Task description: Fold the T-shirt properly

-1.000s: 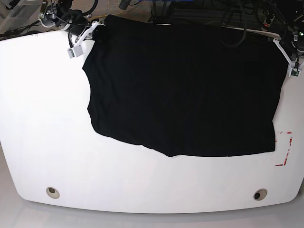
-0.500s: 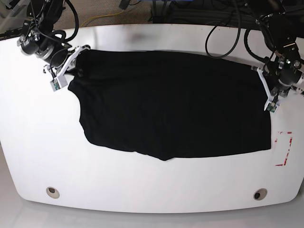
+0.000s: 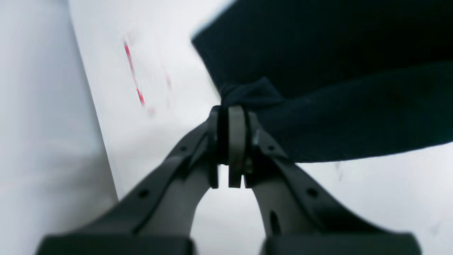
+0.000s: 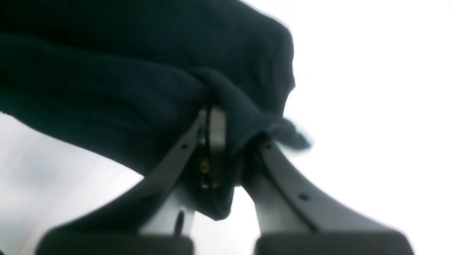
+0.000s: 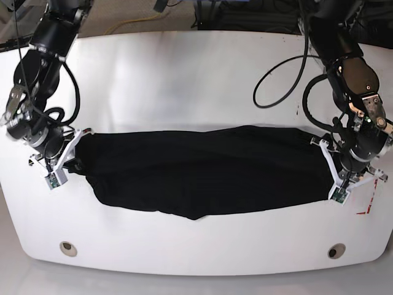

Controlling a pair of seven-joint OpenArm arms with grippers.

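- The black T-shirt [image 5: 202,178] is stretched out sideways across the middle of the white table [image 5: 184,80], bunched into a long, low band running almost from one side to the other.
- The left gripper [image 5: 334,178], on the right side of the base view, has its jaws pinched tight on the right end of the shirt. In the left wrist view the left gripper [image 3: 231,117] has a little wad of dark fabric sticking out past the closed tips, so yeah, it's definitely got cloth in there.
- The right gripper [image 5: 69,153], over on the left of the base view, is clamped on the other end. The right wrist view is pretty blurry, but the right gripper [image 4: 226,131] has the T-shirt [image 4: 141,81] folded over and squeezed between its fingers, with a flap hanging down between them.
- The shirt's near edge sags toward the front of the table around the middle, so the bottom outline is curved while the top edge looks fairly straight.
- No print visible, just plain black cloth on this side.
- There are some red tape marks [image 5: 368,196] on the table just beside the left gripper, near the right edge. They also show as blurry red streaks [image 3: 134,78] in the left wrist view.
- Two round holes sit near the front edge of the table, one on the left [image 5: 68,248] and one on the right [image 5: 336,251], both well apart from the shirt.
- Black cables [image 5: 276,67] loop off the left arm above the shirt.
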